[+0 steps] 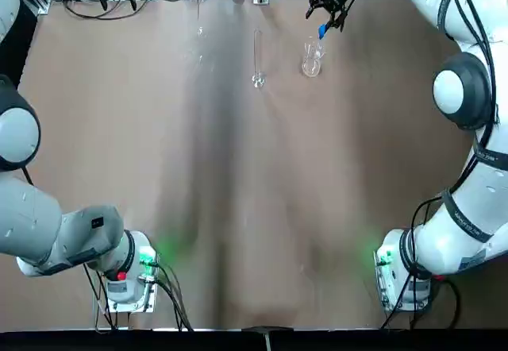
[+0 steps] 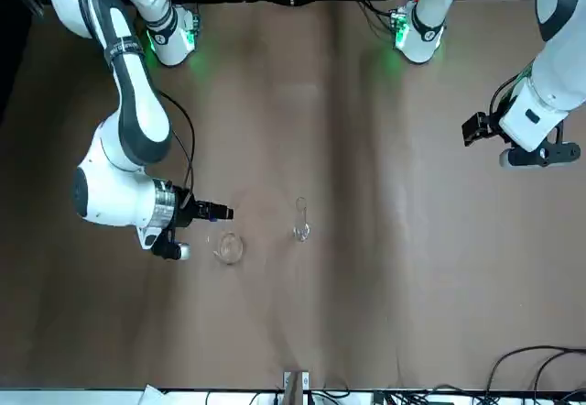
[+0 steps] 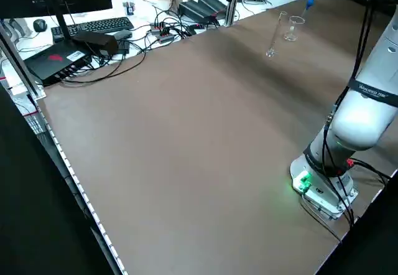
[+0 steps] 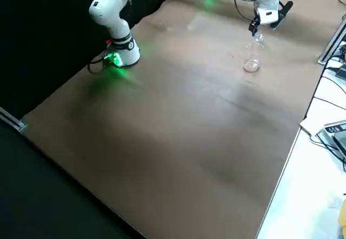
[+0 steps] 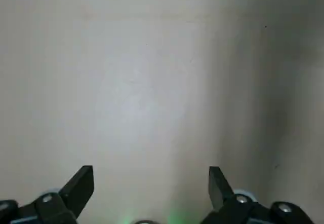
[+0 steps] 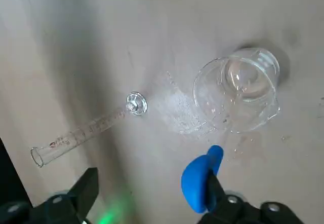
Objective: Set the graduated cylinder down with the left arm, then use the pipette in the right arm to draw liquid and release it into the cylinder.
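The graduated cylinder (image 1: 258,57) stands upright on its small foot at the far middle of the table, with nothing holding it (image 6: 86,133). A short clear beaker (image 1: 312,59) stands just to its right (image 6: 238,89). I cannot make out the liquid in it. My right gripper (image 1: 329,5) hovers just beyond the beaker. The pipette's blue bulb (image 6: 200,181) sits against one finger, and the other finger stands well apart. My left gripper (image 2: 545,154) hangs far off at the robot's left side, open and empty (image 5: 151,183) over bare table.
Cables, a keyboard and electronics (image 3: 93,35) crowd the desk past the table's far edge. Both arm bases (image 1: 131,275) (image 1: 401,275) stand along the near edge. The brown tabletop (image 1: 254,192) spreads wide between them and the glassware.
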`<state>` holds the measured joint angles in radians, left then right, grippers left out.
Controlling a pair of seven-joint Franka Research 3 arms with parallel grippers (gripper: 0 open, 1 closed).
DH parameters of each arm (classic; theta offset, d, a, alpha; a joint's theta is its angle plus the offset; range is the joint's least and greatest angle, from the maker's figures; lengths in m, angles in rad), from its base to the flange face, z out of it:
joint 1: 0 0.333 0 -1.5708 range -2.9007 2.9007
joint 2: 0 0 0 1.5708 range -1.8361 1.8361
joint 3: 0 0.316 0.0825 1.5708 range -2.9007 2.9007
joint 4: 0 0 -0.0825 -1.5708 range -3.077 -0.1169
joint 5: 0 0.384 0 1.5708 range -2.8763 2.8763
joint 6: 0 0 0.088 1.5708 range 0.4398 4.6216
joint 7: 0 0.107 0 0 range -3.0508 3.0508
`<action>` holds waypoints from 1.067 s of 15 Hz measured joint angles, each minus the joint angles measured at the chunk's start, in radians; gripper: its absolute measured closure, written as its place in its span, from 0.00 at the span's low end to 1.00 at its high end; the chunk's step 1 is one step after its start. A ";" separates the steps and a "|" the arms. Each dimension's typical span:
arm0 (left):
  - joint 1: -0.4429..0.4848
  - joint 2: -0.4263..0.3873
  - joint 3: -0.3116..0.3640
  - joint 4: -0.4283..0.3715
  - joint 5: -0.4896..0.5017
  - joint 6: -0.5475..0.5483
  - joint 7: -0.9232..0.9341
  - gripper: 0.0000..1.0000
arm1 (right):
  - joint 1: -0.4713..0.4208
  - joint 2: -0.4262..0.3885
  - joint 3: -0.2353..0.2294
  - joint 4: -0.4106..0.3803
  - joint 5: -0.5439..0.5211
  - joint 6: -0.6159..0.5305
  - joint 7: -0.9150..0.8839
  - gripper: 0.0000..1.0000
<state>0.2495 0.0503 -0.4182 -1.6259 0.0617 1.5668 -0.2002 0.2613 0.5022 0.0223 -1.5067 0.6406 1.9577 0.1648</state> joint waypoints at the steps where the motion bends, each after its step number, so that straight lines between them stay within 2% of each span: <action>1: 0.000 0.000 0.000 0.000 0.000 0.000 0.000 0.00 | -0.001 0.000 -0.001 0.001 0.000 0.002 -0.001 0.01; 16: 0.000 0.000 0.000 0.000 0.000 0.000 0.000 0.00 | -0.039 0.002 -0.007 0.015 0.000 0.012 -0.042 0.01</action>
<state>0.2494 0.0503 -0.4182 -1.6256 0.0617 1.5669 -0.2002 0.2221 0.5042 0.0157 -1.4915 0.6405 1.9697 0.1227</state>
